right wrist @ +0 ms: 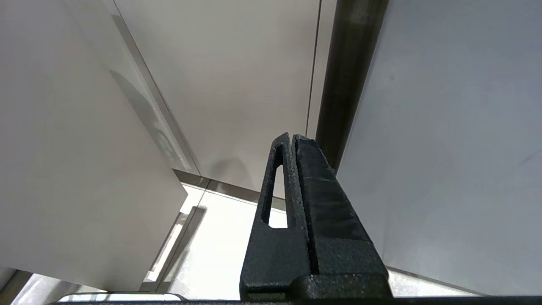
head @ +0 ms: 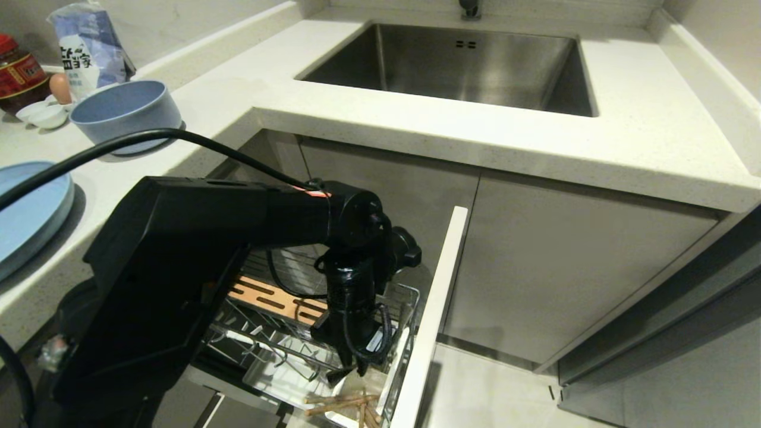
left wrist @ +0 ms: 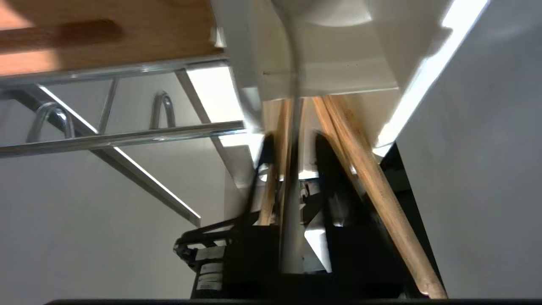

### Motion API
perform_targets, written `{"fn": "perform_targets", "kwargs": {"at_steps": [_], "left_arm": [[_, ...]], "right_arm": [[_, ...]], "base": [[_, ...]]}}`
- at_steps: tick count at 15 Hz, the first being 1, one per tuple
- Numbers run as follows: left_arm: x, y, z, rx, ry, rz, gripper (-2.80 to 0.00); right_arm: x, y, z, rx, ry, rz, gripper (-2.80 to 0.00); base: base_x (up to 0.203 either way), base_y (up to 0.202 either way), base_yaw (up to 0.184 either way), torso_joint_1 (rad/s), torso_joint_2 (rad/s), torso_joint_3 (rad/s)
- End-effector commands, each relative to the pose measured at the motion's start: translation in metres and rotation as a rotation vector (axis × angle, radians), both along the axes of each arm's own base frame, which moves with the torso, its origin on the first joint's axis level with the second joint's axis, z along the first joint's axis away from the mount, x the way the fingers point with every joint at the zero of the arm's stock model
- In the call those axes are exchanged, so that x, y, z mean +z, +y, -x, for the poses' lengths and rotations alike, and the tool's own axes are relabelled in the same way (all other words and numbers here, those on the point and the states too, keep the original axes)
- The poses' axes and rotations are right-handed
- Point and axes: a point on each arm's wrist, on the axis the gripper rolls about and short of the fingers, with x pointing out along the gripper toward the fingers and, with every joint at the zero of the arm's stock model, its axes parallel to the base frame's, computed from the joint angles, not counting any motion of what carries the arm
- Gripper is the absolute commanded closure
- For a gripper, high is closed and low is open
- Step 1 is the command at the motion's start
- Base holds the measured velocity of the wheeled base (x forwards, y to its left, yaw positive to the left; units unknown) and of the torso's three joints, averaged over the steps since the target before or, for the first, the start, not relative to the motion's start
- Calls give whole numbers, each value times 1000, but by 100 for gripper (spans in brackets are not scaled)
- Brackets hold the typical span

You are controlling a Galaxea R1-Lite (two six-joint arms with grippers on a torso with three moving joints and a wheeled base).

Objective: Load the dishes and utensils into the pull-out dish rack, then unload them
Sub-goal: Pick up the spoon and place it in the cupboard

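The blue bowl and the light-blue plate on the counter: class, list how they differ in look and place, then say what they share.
The blue bowl is deep with tall walls; the light-blue plate is shallow and flat. The bowl is a duller, greyer blue; the plate is paler and brighter. The bowl shows whole, beside the small white saucers; the plate is cut off by the picture's left edge. Both sit on the counter, not yet in the pull-out dish rack.

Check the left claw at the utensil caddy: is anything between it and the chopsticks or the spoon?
Nothing visible. The left claw hangs directly over the white caddy at the rack's front corner. In the wrist view the spoon handle runs between its fingers, with the chopsticks alongside.
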Motion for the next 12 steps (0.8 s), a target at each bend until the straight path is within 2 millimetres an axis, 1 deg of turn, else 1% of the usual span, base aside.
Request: {"fn": "perform_targets", "kwargs": {"at_steps": [1,5,8,11,12], "left_arm": [[7,2,3,0,-4,5,-280],[20,6,8,3,-23,23,-280],[44,14,17,6,-63,58,-280],[79,29,34,8,-123,110,-280],[91,35,41,8,-143,126,0]], "right_arm": [[-7,0,-2,1,25,-1,0],[-7,0,-2,1,25,0,0],[-7,0,-2,1,25,-1,0],[-7,0,-2,1,25,0,0],[-7,0,-2,1,25,0,0]], "base": [[0,0,0,0,0,0],[0,0,0,0,0,0],[0,0,0,0,0,0],[0,0,0,0,0,0],[0,0,0,0,0,0]]}}
